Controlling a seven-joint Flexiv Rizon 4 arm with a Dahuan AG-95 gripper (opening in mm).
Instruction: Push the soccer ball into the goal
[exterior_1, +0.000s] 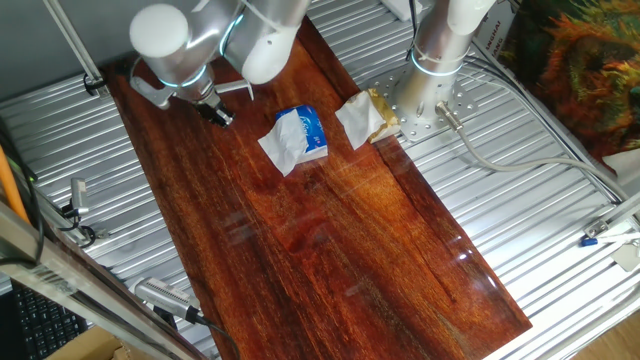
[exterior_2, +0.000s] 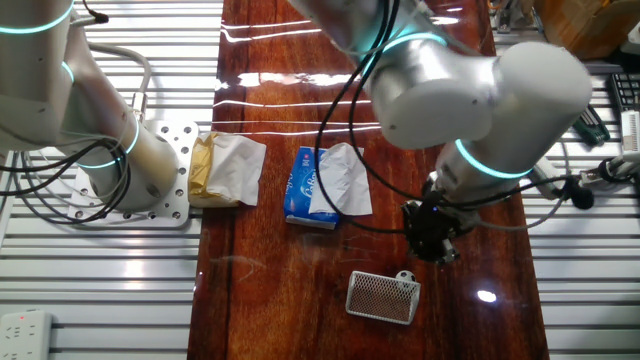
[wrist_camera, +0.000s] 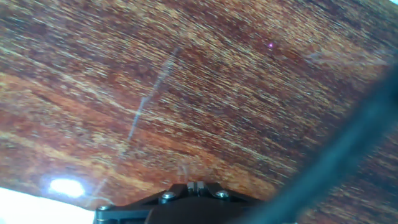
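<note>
The soccer ball (exterior_2: 405, 277) is a tiny white ball with black patches. It rests against the far right corner of the goal (exterior_2: 382, 297), a small white-grey mesh frame near the table's front edge in the other fixed view. I cannot tell if the ball is inside the frame. My gripper (exterior_2: 441, 252) is shut and empty, its tip low over the wood just right of and behind the ball. In one fixed view the gripper (exterior_1: 218, 114) points down at the table's far left, and the arm hides the ball. The hand view shows only the shut fingertips (wrist_camera: 190, 185), bare wood and a blurred dark cable.
A blue packet with white tissue (exterior_2: 316, 186) lies mid-table, also in one fixed view (exterior_1: 303, 135). Crumpled white-and-tan paper (exterior_2: 226, 170) lies by the second arm's base plate (exterior_2: 165, 170). Ribbed metal surrounds the wooden board (exterior_1: 330, 250).
</note>
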